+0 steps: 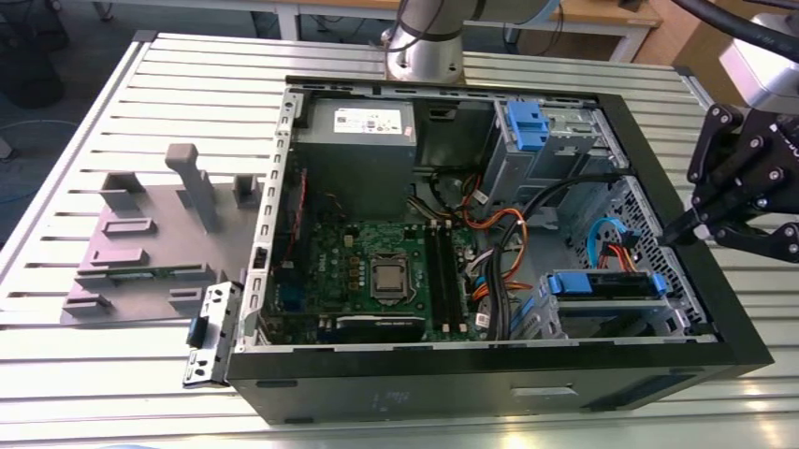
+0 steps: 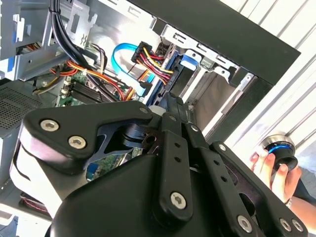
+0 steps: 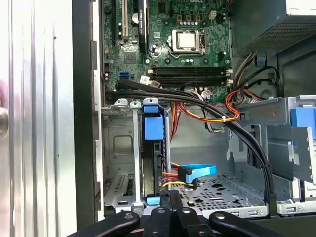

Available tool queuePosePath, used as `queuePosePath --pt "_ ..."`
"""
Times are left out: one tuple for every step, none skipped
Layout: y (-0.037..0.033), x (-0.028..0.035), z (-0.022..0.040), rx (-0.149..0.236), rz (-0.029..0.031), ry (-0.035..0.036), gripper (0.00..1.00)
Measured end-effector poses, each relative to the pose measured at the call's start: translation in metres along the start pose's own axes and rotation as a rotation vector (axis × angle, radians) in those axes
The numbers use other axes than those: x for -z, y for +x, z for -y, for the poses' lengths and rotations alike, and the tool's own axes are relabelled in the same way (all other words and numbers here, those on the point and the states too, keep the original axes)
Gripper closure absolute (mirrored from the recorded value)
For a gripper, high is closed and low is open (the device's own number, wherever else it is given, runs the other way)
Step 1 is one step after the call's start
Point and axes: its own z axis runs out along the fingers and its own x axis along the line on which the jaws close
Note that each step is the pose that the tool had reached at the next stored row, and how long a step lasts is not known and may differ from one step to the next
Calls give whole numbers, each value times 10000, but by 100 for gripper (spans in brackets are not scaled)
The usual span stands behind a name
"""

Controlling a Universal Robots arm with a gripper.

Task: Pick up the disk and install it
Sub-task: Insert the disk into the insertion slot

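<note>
Trying to size this up, biggest first. What's sitting where, and why?

— One slatted table (image 1: 125, 402), and one open PC case (image 1: 500, 360) lying on its side, so its insides face up. There's one motherboard (image 1: 374, 271) in it. One grey fixture (image 1: 150, 243) is beside the case on the exterior view's left with a green circuit stick in its long slot. My guess is it's a parts rack.

And the disk? Has the gripper got it?

— Nope. The disk (image 1: 605, 285) stands on edge in the drive cage at the case's near corner, blue tabs up and cables just beside its end, so it looks seated to me. Blue tabs sit at both ends of the disk, plus one on the far cage (image 1: 525, 126). One gripper (image 1: 683, 231) hangs just over the disk, jaws seemingly pinched together on nothing. One hand (image 2: 271, 170) off to the side holds a blue-ringed knob (image 2: 279, 150).
</note>
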Motion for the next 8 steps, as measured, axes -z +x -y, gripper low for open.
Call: queuePosePath --pt "-1 9 0 0 0 0 89" --pt "-2 19 -1 0 -1 0 89" --pt "-2 27 -1 0 0 0 89" --pt "-3 34 -2 0 0 0 89" --pt "-3 39 -2 0 1 0 89" --pt "-4 42 -2 0 2 0 89" --pt "-4 42 -2 0 3 0 89" --pt "-4 43 -2 0 7 0 89"
